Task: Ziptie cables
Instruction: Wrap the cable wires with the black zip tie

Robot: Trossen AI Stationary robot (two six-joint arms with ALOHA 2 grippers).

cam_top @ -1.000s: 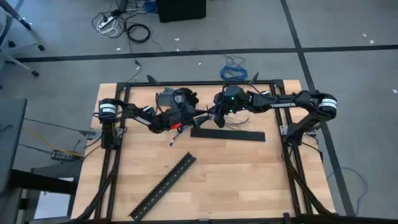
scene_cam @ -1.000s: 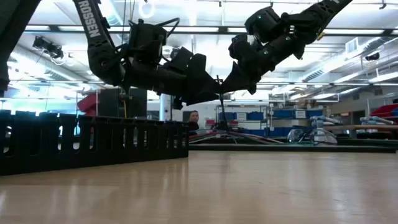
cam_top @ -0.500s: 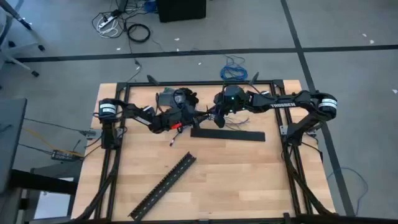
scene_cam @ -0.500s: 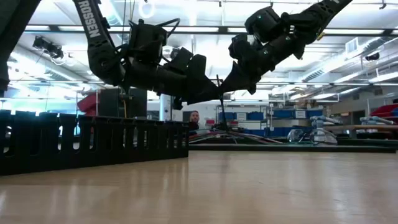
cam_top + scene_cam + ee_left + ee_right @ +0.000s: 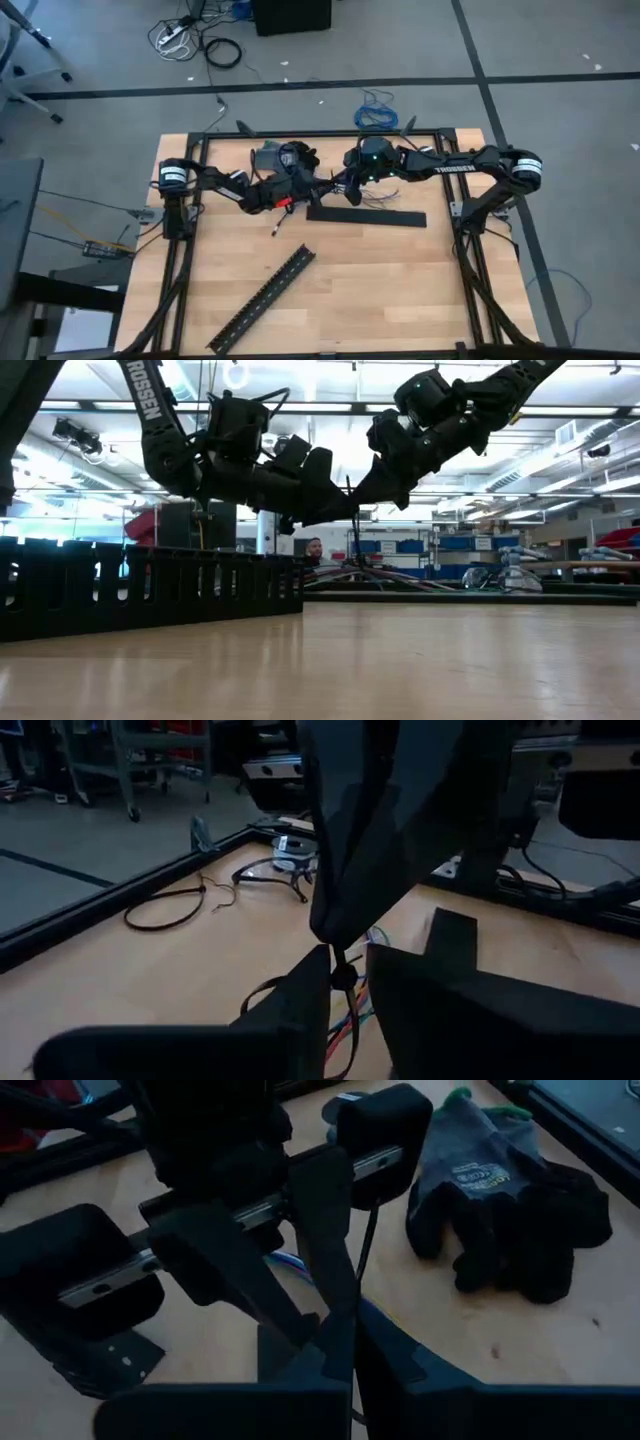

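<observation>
Where legible, right arm (image 5: 455, 168) reads "TROSSEN".

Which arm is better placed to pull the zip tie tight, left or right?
Hard to separate: left gripper and right gripper meet tip to tip above the cables. Probably the right, whose fingers close on a thin dark strand.

The high view looks straight down on the whole desk (image 5: 400, 290) from well above. The low view sits at desk-top level, facing level into the room. Each wrist view looks closely past its own fingers. All four share the two arms' meeting point.
</observation>
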